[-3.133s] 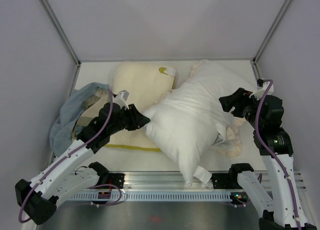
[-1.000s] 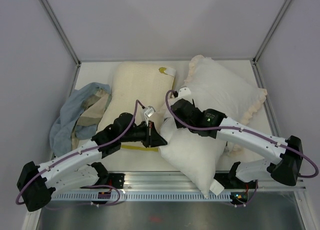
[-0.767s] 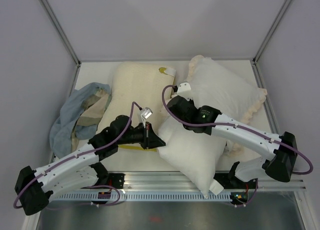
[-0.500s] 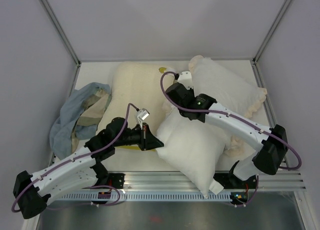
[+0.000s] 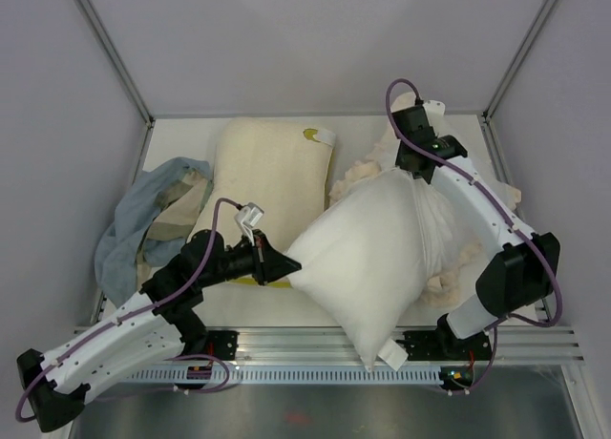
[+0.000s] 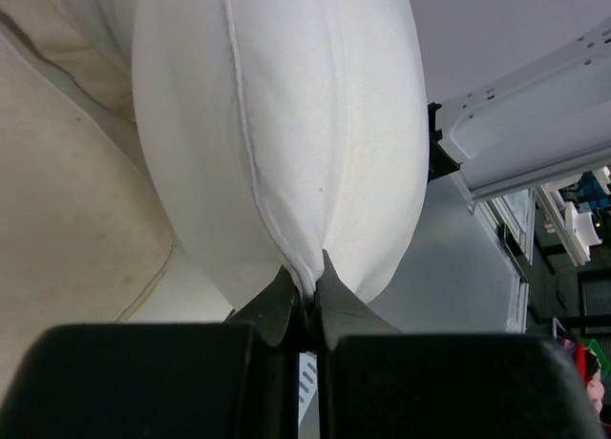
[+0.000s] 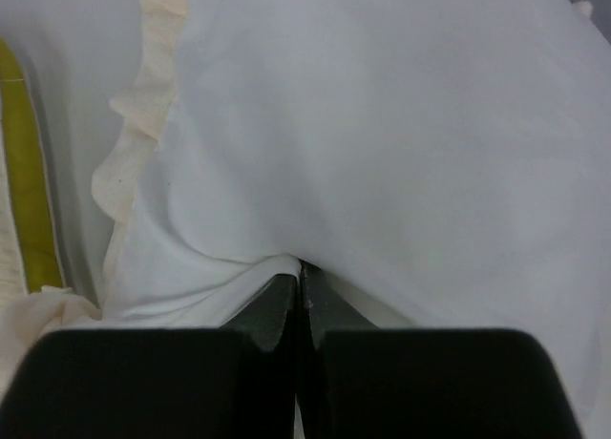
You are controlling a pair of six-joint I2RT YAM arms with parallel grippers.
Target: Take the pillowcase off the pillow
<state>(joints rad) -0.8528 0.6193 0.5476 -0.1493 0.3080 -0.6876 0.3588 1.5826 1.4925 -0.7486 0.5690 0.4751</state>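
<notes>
I read this as a lab test cell: plain white walls (image 5: pixel 305 38), metal corner posts (image 5: pixel 110 52), aluminium rail (image 5: pixel 305 342) edging the table (image 5: pixel 181 138).

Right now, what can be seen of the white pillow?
The pillow is large, plump and plain white. It has a piped seam round its edge and a small white tag at its near corner. It sits slantwise between the arms, mostly bare. The left gripper is shut on the seam at its left corner. The crumpled pillowcase covers its far right side.
</notes>
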